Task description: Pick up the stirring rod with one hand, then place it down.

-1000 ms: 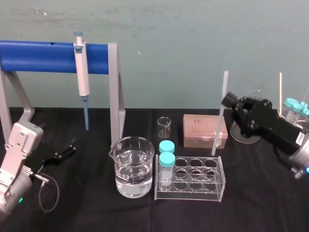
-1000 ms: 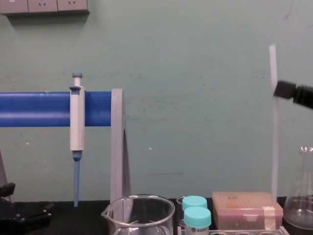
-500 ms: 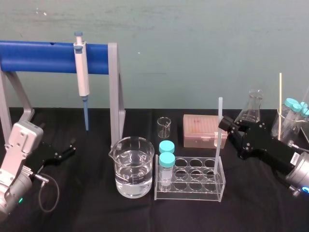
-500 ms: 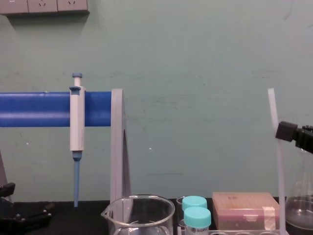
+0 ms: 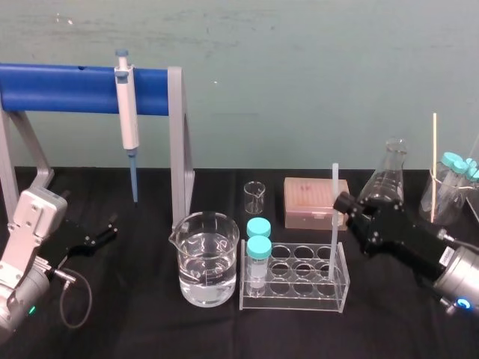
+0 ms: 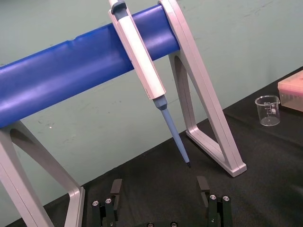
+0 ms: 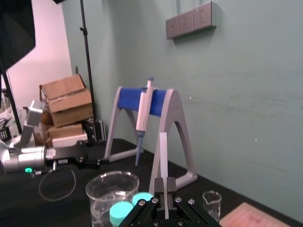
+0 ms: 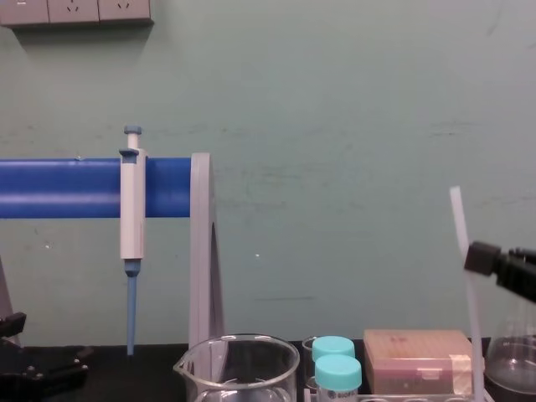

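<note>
- Black cloth covers the counter (image 5: 150, 329), and a pale green wall (image 5: 299, 67) stands behind it.
- At the robot's left, a stand (image 5: 60, 88) with a blue crossbar and grey legs rests on the counter. A white-and-blue pipette (image 5: 128, 112) hangs from the bar, tip down.
- Near the middle, a glass beaker (image 5: 204, 258) partly filled with clear liquid stands just beside a clear plastic rack (image 5: 292, 305).
- Two tubes (image 5: 259, 247) with teal caps stand in the left end of the rack.
- Behind the rack are a small beaker (image 5: 254, 196) and a tan box (image 5: 310, 200). A conical flask (image 5: 389, 176) stands farther to the right.
- The stirring rod (image 5: 334, 187) is close to upright at the right end of the rack, and its lower part reaches down inside the rack. Which hole it sits in I cannot tell.
- In the chest view the stirring rod (image 8: 463, 251) leans a little, with its top toward the robot's left.
- The right end effector (image 5: 342, 203) comes in from the right above the rack's right end. It is closed on the rod above mid-length, with the top of the rod standing clear above it.
- In the right wrist view the rod (image 7: 163, 151) rises between that end effector's two fingers.
- The left end effector (image 6: 159, 187) rests low over the counter at the far left, near the stand's leg. Its fingers are spread apart and hold nothing.
</note>
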Motion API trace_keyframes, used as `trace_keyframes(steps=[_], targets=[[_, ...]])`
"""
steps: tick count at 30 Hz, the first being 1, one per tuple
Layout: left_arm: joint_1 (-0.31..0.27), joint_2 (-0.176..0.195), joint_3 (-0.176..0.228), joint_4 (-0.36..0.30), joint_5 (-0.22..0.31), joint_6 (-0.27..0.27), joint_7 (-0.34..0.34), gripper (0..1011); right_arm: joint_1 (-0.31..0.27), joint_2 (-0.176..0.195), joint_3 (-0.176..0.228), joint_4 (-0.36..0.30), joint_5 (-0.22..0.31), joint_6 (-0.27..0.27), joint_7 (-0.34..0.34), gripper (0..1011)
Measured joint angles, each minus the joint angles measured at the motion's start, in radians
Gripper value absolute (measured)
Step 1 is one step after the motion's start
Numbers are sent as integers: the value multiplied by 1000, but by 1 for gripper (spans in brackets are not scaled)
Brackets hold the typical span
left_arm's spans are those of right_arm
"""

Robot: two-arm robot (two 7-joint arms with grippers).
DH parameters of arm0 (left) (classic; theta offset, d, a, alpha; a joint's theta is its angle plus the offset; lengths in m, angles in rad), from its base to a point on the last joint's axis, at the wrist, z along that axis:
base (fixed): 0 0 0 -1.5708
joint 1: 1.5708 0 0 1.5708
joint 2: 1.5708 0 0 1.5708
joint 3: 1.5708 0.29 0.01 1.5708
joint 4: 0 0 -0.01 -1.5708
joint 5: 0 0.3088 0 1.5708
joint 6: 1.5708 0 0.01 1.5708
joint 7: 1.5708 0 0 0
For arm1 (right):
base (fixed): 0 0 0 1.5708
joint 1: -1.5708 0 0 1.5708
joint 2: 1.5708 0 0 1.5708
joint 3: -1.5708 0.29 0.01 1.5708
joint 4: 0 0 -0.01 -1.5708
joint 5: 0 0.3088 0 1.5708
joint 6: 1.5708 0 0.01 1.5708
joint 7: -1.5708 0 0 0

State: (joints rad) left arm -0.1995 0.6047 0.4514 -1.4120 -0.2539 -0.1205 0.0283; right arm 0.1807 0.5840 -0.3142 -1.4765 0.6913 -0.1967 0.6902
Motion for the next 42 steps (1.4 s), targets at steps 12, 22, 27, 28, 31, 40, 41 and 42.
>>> trace_keyframes(steps=[12,22,27,28,31,40,41,42], targets=[[0,0,0,0,0,0,0,1000,-16,-19,-3,34,-16,12,-21,39],[0,0,0,0,0,0,0,1000,-31,-33,-3,49,-25,25,-35,39],[0,0,0,0,0,0,0,1000,-33,-35,-3,49,-31,29,-39,39],[0,0,0,0,0,0,0,1000,-34,-35,-3,48,-32,29,-40,39],[0,0,0,0,0,0,0,1000,-34,-35,-2,47,-36,29,-42,39],[0,0,0,0,0,0,0,1000,-34,-36,-2,45,-53,27,-44,39],[0,0,0,0,0,0,0,1000,-34,-37,-2,45,-55,25,-44,40],[0,0,0,0,0,0,0,1000,-34,-37,-2,45,-56,25,-44,39]])
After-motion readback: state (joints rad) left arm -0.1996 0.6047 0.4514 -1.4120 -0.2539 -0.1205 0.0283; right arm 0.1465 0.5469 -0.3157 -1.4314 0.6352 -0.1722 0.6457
